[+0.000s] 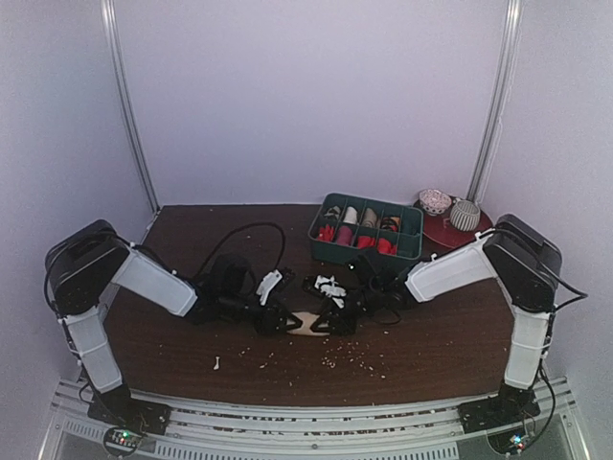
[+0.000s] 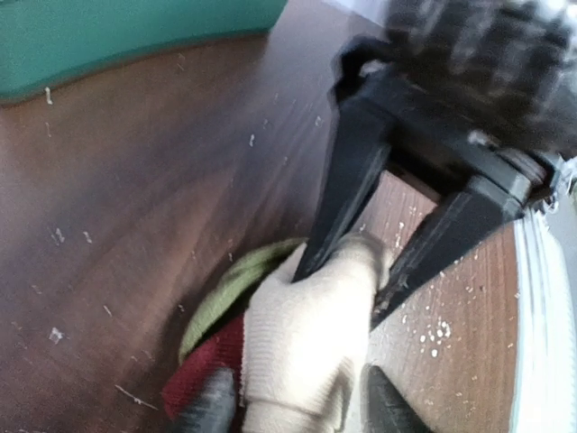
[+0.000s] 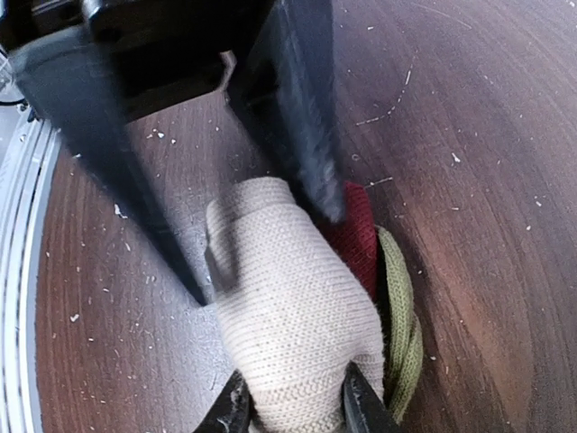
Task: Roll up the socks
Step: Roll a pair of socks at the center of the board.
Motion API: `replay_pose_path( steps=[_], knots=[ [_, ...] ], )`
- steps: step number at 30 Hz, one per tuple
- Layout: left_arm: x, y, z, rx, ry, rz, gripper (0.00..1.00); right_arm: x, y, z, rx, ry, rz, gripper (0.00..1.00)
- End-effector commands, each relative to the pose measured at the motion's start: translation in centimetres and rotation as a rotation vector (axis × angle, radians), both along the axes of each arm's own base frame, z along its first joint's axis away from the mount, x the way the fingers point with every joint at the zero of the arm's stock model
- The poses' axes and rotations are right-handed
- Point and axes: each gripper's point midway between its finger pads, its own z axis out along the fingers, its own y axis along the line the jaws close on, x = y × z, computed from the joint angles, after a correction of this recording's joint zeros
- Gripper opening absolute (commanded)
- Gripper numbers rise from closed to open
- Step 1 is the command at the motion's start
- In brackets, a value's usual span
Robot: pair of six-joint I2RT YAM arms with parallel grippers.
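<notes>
The beige sock (image 1: 308,323) lies bunched on the dark wooden table between my two grippers. Up close it is a cream knit roll (image 2: 306,334) with a maroon part (image 2: 203,370) and an olive-green edge (image 2: 225,289) beside it. My left gripper (image 2: 297,410) is open around the near end of the roll. My right gripper (image 3: 296,410) is shut on the opposite end (image 3: 297,316), and its fingers (image 2: 347,180) reach in from the top of the left wrist view. In the top view the left gripper (image 1: 285,321) and right gripper (image 1: 332,323) meet tip to tip. The dark teal sock is not in view.
A green compartment tray (image 1: 412,225) with red and beige rolled bundles stands at the back right, and its wall shows in the left wrist view (image 2: 135,36). A red plate (image 1: 442,233) with two patterned balls sits beside it. Pale crumbs (image 1: 345,362) dot the table. Black cables (image 1: 239,240) loop behind the left arm.
</notes>
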Motion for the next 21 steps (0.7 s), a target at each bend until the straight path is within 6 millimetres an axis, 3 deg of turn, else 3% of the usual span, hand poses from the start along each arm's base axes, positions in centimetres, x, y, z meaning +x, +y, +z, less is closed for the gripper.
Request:
replay_pose_path(
  steps=[1, 3, 7, 14, 21],
  knots=[
    [1.2, -0.9, 7.4, -0.265, -0.314, 0.018, 0.59, -6.2, -6.6, -8.9, -0.353, 0.378, -0.068, 0.28],
    [0.8, -0.7, 8.7, -0.317, -0.367, 0.009, 0.68, -6.2, -6.9, -9.1, -0.373, 0.413, -0.092, 0.28],
    [0.1, -1.2, 8.6, -0.331, -0.389, -0.048, 0.73, -6.9, -7.1, -9.3, -0.402, 0.490, -0.105, 0.28],
    [-1.3, -0.7, 4.7, -0.298, -0.294, -0.084, 0.68, -7.0, -7.1, -9.9, -0.444, 0.602, -0.153, 0.28],
    [-1.2, 0.1, 0.5, -0.212, -0.230, -0.038, 0.68, -7.2, -7.2, -10.2, -0.466, 0.636, -0.155, 0.29]
  ],
)
